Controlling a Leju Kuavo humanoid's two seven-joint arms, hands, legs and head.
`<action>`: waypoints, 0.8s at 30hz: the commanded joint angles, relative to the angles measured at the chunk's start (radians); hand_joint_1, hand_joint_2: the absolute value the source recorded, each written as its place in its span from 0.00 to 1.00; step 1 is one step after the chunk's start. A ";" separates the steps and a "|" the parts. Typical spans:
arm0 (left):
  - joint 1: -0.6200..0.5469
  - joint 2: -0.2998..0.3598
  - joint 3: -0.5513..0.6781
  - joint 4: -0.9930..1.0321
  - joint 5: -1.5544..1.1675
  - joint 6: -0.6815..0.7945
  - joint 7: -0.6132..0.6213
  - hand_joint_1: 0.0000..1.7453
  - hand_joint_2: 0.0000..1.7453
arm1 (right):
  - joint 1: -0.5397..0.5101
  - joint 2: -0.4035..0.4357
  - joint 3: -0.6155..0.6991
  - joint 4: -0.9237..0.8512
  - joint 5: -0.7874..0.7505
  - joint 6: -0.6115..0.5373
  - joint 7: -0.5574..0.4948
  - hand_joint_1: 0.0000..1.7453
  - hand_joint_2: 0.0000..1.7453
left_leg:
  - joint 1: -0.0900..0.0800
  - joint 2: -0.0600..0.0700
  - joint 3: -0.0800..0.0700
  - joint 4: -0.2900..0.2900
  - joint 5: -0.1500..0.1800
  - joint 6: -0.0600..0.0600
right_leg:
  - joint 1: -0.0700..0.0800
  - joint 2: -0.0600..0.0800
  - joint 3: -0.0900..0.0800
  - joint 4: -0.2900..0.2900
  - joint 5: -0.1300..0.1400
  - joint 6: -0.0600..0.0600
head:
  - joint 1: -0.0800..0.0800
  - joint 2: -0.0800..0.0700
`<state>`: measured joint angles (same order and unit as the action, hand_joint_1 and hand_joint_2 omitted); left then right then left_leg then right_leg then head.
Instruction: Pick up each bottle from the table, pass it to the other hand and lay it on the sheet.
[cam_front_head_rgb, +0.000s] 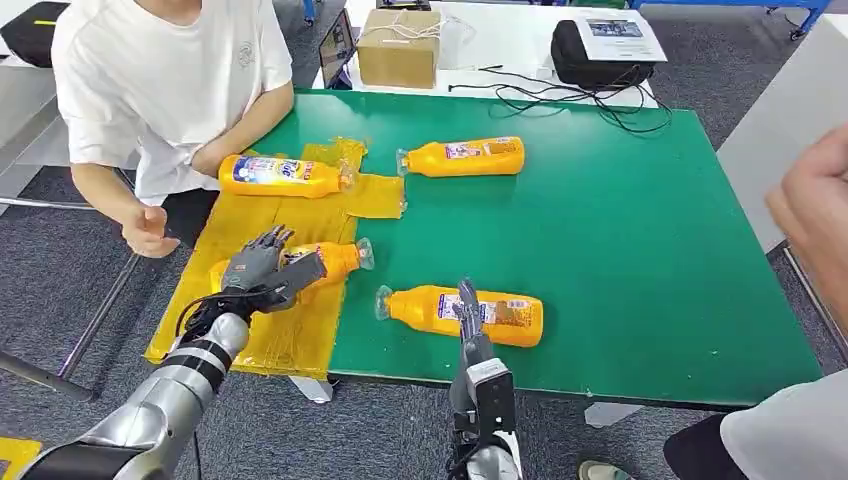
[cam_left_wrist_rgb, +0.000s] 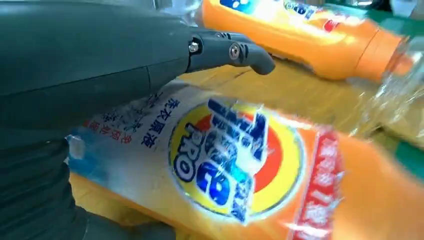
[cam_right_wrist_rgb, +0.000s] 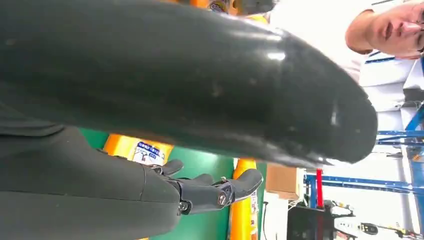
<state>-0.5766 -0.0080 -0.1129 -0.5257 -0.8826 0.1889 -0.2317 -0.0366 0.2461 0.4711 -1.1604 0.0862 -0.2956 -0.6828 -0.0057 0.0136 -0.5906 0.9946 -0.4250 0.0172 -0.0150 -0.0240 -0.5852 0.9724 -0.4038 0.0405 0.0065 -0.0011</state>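
Left hand (cam_front_head_rgb: 262, 268) is open above an orange bottle (cam_front_head_rgb: 338, 260) on the yellow sheet (cam_front_head_rgb: 285, 330). Right hand (cam_front_head_rgb: 468, 312), fingers apart and holding nothing, hovers by another bottle (cam_front_head_rgb: 510, 316) on the green bench (cam_front_head_rgb: 620, 250).

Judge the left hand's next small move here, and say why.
Probably lift away, the fingers already open. The left hand is open above a bottle that already lies on its side over the yellow sheet, so that one looks placed. Two bottles remain on the bare green table, and the right hand hovers at the nearer one.
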 joint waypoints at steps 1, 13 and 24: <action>0.222 -0.101 0.002 -0.510 0.704 -0.233 -0.134 0.00 1.00 | -0.015 -0.012 -0.003 0.057 -0.004 0.013 -0.015 0.00 0.00 | 0.001 -0.005 0.001 0.000 -0.001 -0.001 | 0.001 -0.002 0.003 -0.001 -0.002 -0.001 | 0.000 0.000; 0.285 -0.148 0.000 -0.690 1.130 -0.161 -0.205 0.00 1.00 | -0.036 -0.015 0.007 0.099 0.006 -0.027 -0.015 0.00 0.00 | 0.002 -0.001 -0.003 0.001 -0.003 -0.001 | 0.003 0.002 -0.002 -0.001 -0.001 -0.001 | 0.000 0.000; 0.387 -0.182 -0.050 -0.876 1.191 -0.133 -0.258 0.00 1.00 | 0.000 -0.085 0.079 0.055 0.159 -0.127 -0.015 0.00 0.00 | 0.001 0.000 -0.003 0.000 -0.002 -0.001 | 0.001 0.003 -0.002 -0.001 -0.001 -0.001 | 0.000 0.000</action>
<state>-0.2557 -0.1705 -0.1110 -1.2546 0.2701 0.0412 -0.4554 -0.0340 0.2453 0.4734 -1.1212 0.1030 -0.3364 -0.6966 -0.0054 0.0144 -0.5961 0.9947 -0.4261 0.0170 -0.0145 -0.0222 -0.5904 0.9721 -0.4037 0.0407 0.0065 -0.0011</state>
